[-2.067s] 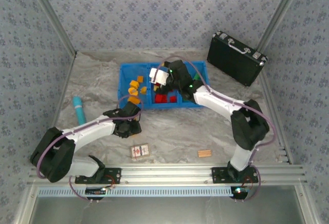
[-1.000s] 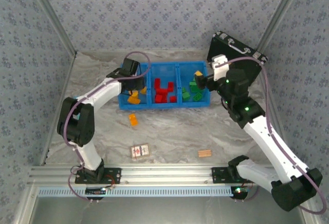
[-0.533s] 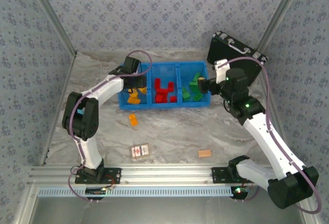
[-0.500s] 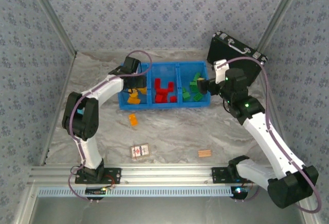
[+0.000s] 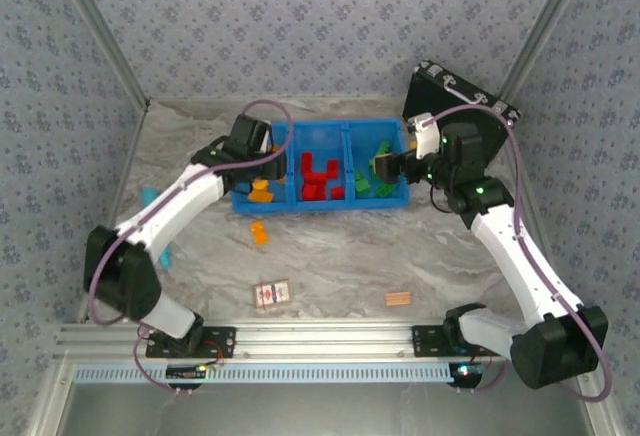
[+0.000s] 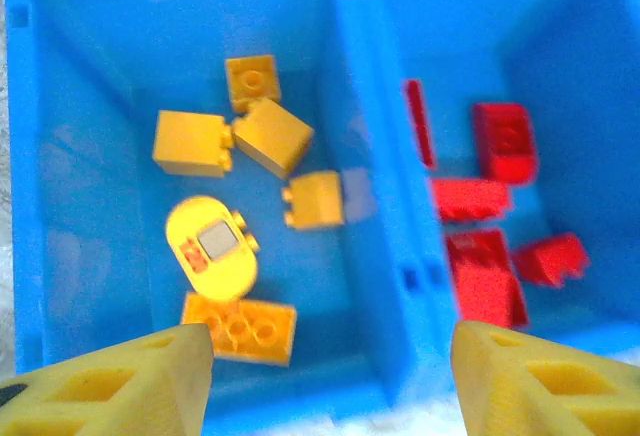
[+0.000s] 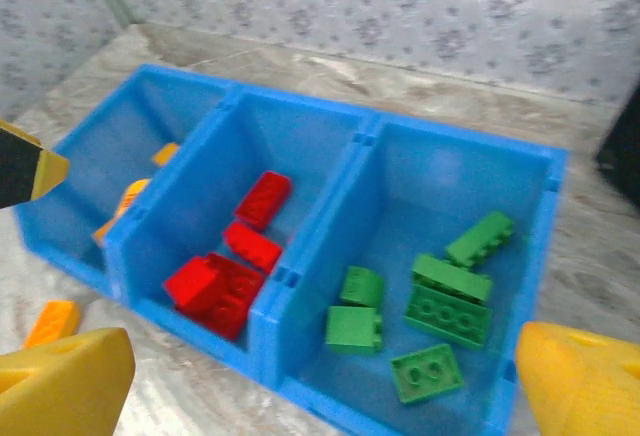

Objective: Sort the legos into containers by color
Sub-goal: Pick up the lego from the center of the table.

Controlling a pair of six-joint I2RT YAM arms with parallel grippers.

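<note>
1. three compartments of one bright blue plastic tray hold orange, red and green studded bricks, sorted by colour; one stray orange brick lies on the grey marbled table near the tray's front wall.
2. from the left wrist we see the left gripper over the orange compartment, fingers spread, empty.
3. the right gripper, spread and empty too, faces the green bricks; we judge the stray light, stiff, slick: pinch its flat sides.

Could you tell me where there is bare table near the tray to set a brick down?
The widest bare marble tabletop lies in front of the blue tray, between the loose orange brick and the wooden block. It is crowded over the tray's two ends, where the left gripper and right gripper hover.
</note>
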